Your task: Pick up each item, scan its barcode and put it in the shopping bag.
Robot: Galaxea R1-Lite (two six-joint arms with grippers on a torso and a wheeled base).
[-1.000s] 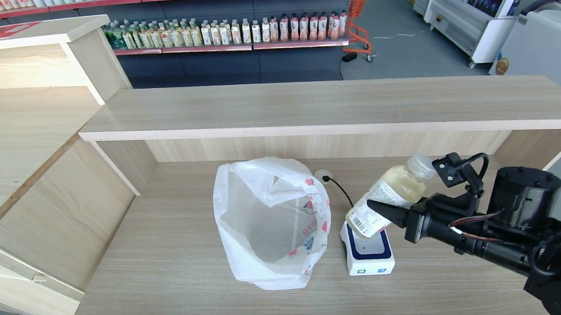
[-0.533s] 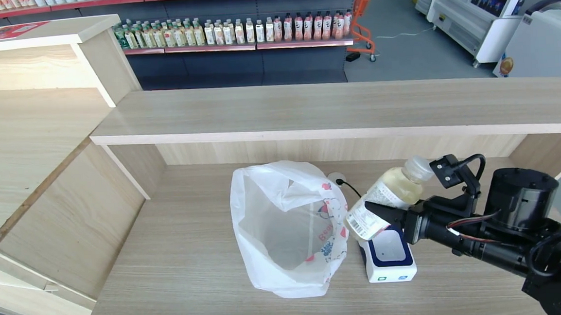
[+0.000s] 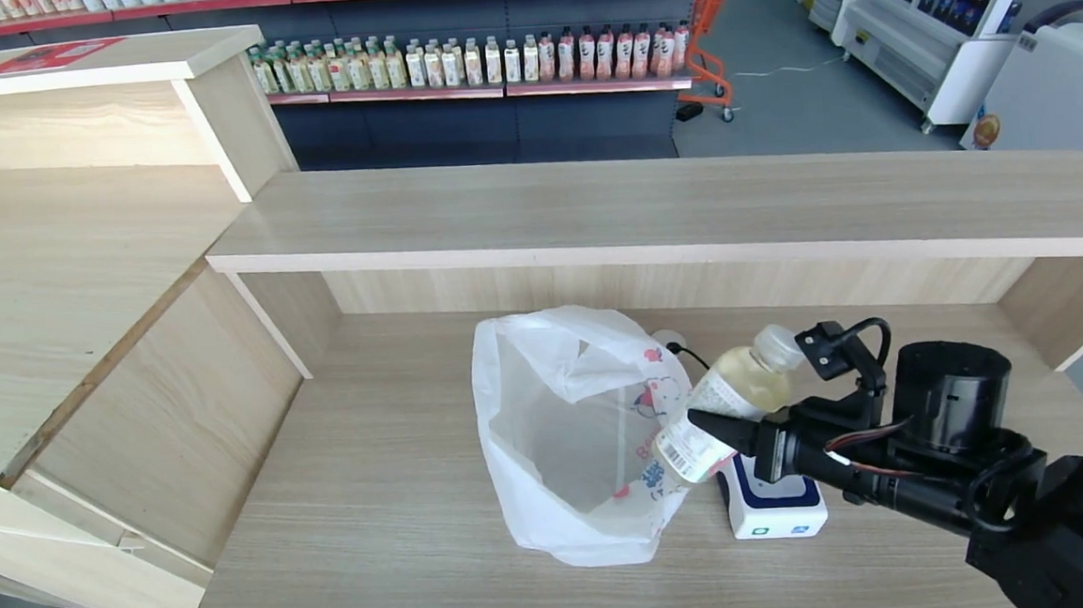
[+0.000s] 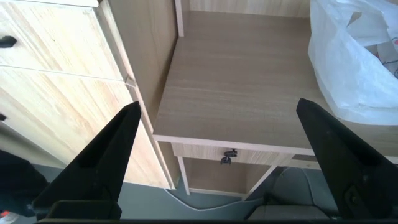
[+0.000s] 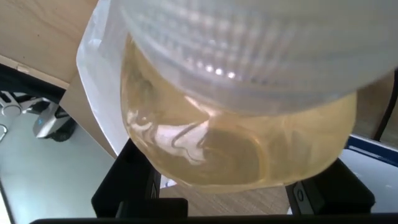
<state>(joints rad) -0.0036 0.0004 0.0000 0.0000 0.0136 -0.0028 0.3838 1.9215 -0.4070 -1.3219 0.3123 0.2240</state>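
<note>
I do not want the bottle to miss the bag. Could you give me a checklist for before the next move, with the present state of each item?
1. Bottle gripped by the right pincer: ok, shut on its labelled body.
2. Shopping bag open: ok, it stands open on the counter.
3. Bottle above the bag's opening: not ok, tilted, its base at the bag's edge, the rest above the scanner.
4. Barcode scanned: cannot tell.
5. Left pincer out of the way: ok, open, apart from the bag.
</note>
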